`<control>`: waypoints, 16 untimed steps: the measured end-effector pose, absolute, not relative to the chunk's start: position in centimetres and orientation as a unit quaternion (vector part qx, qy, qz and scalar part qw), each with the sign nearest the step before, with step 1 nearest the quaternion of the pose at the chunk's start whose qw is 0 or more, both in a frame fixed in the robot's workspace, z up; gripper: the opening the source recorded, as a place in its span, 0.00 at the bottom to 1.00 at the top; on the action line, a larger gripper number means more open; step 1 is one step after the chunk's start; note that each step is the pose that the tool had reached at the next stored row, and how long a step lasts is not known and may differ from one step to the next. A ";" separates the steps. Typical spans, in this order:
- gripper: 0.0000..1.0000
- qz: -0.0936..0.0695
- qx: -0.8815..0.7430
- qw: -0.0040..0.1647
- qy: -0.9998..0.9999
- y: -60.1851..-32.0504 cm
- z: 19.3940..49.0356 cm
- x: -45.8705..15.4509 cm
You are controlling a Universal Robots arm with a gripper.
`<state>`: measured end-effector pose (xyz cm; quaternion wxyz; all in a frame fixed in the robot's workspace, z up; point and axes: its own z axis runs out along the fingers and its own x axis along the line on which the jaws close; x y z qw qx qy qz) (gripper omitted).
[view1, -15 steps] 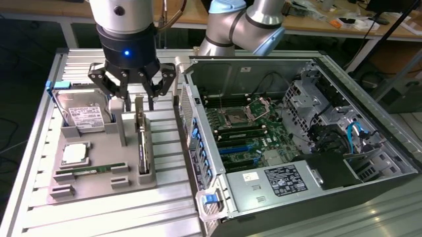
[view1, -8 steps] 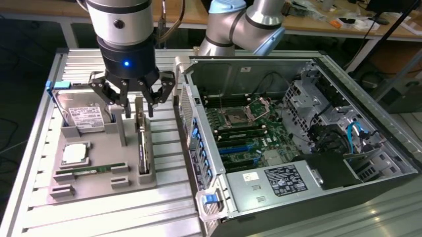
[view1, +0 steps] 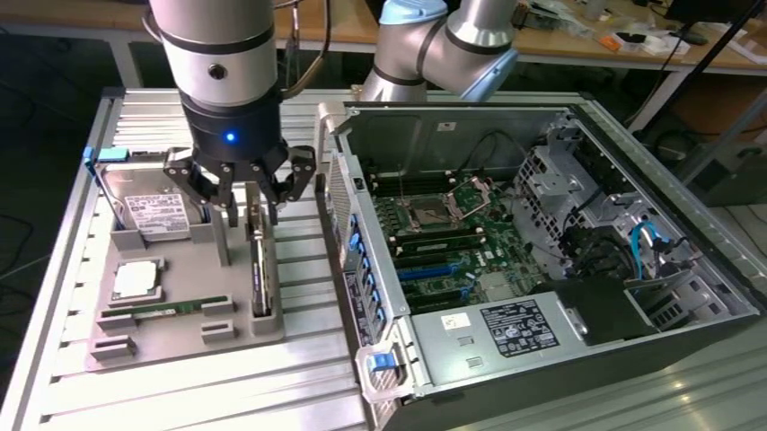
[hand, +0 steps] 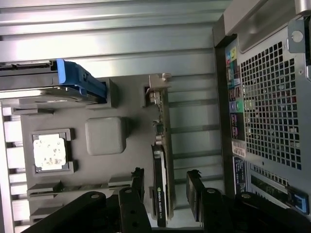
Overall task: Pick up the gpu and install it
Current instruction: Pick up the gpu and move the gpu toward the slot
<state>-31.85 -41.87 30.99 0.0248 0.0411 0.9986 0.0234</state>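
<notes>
My fingers (view1: 248, 202) are spread wide and hold nothing. They hang low over the gpu (view1: 258, 269), which stands on its long edge in a slot of the grey holder (view1: 180, 346) on the tabletop (view1: 66, 377), just beside the open computer case (view1: 540, 224). In the wrist view the card (hand: 161, 194) runs between my two fingers, one on each face, and its silver bracket (hand: 158, 85) is at the far end.

The step in hand is the grasp, I judge. To do it well I should keep the card centred so both sides meet it together (one side looks nearer than the other), come down square to its top edge, and pinch the board rather than anything raised on it. A skewed close could tip it in its slot.

The card is edge-on, so I cannot see its fan face. Its lower edge is sunk in the holder. I cannot tell whether the nearer finger already brushes the board, and which socket inside the case suits the card is hard to make out
</notes>
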 end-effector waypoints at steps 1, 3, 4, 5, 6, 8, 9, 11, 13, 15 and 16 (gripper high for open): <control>0.48 0.023 0.041 0.025 0.999 -41.9 30.8 -31.9; 0.48 0.023 0.041 0.025 0.999 -42.0 30.4 -31.9; 0.48 0.023 0.041 0.025 0.999 -42.1 30.3 -31.9; 0.48 0.023 0.041 0.025 0.999 -42.3 30.1 -31.9; 0.48 0.023 0.041 0.025 0.999 -42.4 30.0 -31.9; 0.48 0.023 0.041 0.025 0.999 -42.6 29.6 -32.0; 0.48 0.023 0.041 0.025 0.999 -42.7 29.4 -32.0; 0.48 0.023 0.041 0.025 0.999 -42.8 29.0 -32.0; 0.48 0.023 0.041 0.025 0.999 -43.0 28.6 -32.0; 0.48 0.023 0.041 0.025 0.999 -43.1 28.3 -32.0; 0.48 0.023 0.041 0.025 0.999 -43.1 28.1 -32.0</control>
